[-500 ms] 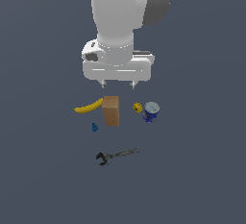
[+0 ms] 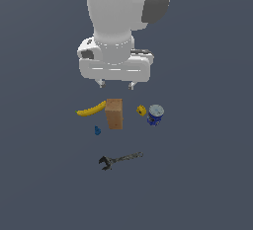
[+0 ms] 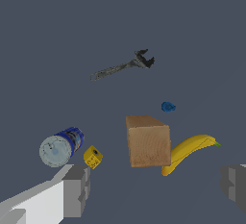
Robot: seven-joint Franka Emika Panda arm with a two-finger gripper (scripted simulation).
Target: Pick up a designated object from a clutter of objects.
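The designated object, a plain tan-brown box [image 2: 114, 113] [image 3: 148, 141], stands upright in the middle of the clutter of objects. My gripper [image 2: 116, 84] [image 3: 156, 187] hangs open a short way above it, touching nothing. Its grey fingertips [image 3: 77, 189] stand wide apart in the wrist view, and the box shows between and beyond them. A yellow banana [image 2: 91, 109] [image 3: 189, 152] lies against the box's side toward the exterior view's left.
A blue can with a pale lid [image 2: 155, 114] [image 3: 60, 146] and a small yellow piece [image 2: 141, 109] [image 3: 92, 156] sit toward the exterior view's right of the box. A tiny blue piece [image 2: 97, 131] [image 3: 167, 106] and a dark grey wrench [image 2: 120, 159] [image 3: 122, 66] lie nearer the exterior camera.
The gripper has moved slightly toward the exterior view's left. The objects have not moved.
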